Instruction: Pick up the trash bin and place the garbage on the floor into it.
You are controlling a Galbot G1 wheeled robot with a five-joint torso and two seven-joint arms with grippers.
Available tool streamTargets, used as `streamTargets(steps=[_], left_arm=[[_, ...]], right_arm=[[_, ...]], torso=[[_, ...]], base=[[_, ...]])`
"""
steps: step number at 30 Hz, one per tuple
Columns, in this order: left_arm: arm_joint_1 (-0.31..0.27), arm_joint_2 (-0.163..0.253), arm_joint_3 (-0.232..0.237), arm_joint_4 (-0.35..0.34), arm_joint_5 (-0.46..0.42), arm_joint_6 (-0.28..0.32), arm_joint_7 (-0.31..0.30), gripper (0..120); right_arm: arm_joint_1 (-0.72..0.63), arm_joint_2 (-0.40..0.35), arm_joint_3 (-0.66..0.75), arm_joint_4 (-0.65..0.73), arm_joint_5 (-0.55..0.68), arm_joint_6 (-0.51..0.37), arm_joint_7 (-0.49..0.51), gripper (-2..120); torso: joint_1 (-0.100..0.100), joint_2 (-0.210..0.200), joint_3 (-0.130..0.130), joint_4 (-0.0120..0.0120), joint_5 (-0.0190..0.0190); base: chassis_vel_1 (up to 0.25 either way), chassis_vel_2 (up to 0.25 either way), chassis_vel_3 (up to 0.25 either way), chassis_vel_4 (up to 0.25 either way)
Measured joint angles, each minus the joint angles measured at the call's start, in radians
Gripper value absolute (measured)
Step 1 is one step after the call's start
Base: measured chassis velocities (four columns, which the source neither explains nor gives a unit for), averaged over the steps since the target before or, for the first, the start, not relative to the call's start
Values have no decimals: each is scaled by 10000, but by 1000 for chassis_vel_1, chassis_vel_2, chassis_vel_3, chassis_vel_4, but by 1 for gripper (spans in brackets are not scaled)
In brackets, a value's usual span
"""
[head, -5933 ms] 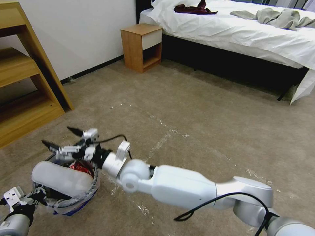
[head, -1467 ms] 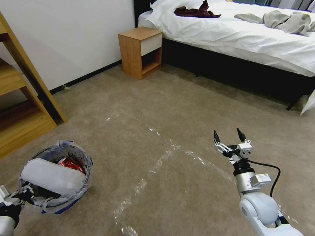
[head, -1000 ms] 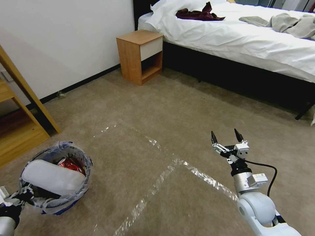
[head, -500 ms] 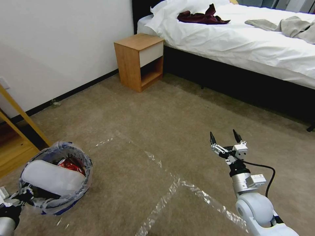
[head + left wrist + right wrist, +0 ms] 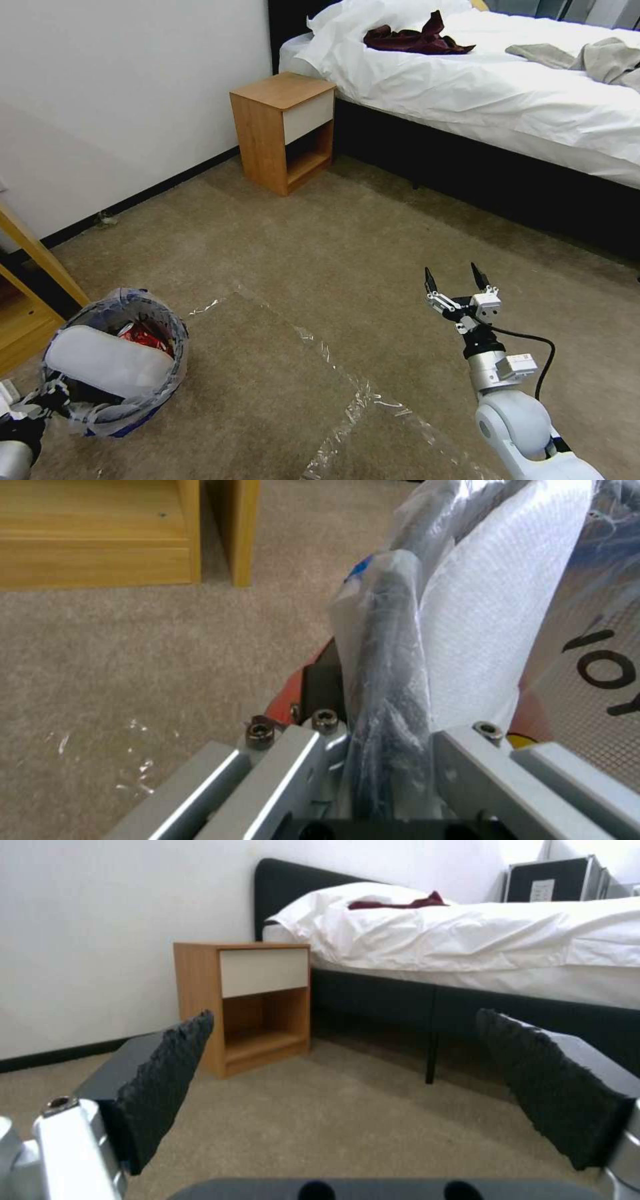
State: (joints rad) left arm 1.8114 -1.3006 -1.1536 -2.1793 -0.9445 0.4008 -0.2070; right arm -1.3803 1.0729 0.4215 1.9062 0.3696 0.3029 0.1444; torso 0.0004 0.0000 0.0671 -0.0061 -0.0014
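Two hands: left hand (image 5: 27, 410) clamped on trash bin (image 5: 113, 363) rim; right hand (image 5: 453, 279) agape, empty, well apart.

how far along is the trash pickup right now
Partly done, apparently. The trash bin is held at its rim by the left gripper and already contains a white insole and a red wrapper. The right gripper is open and empty above the floor. No loose garbage shows on the carpet here.
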Motion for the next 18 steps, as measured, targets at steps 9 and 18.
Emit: streamTargets(steps=[9, 18], left_arm=[[17, 45, -27, -3, -9, 6, -7, 1], [43, 35, -25, -8, -14, 89, 122, 1]], right_arm=[[49, 5, -76, -37, -14, -19, 19, 100], [77, 15, -172, -59, 134, 101, 27, 100]], torso=[[1, 0, 1, 0, -1], [2, 0, 2, -1, 1]], base=[[-122, 116, 124, -122], [-88, 89, 101, -97]])
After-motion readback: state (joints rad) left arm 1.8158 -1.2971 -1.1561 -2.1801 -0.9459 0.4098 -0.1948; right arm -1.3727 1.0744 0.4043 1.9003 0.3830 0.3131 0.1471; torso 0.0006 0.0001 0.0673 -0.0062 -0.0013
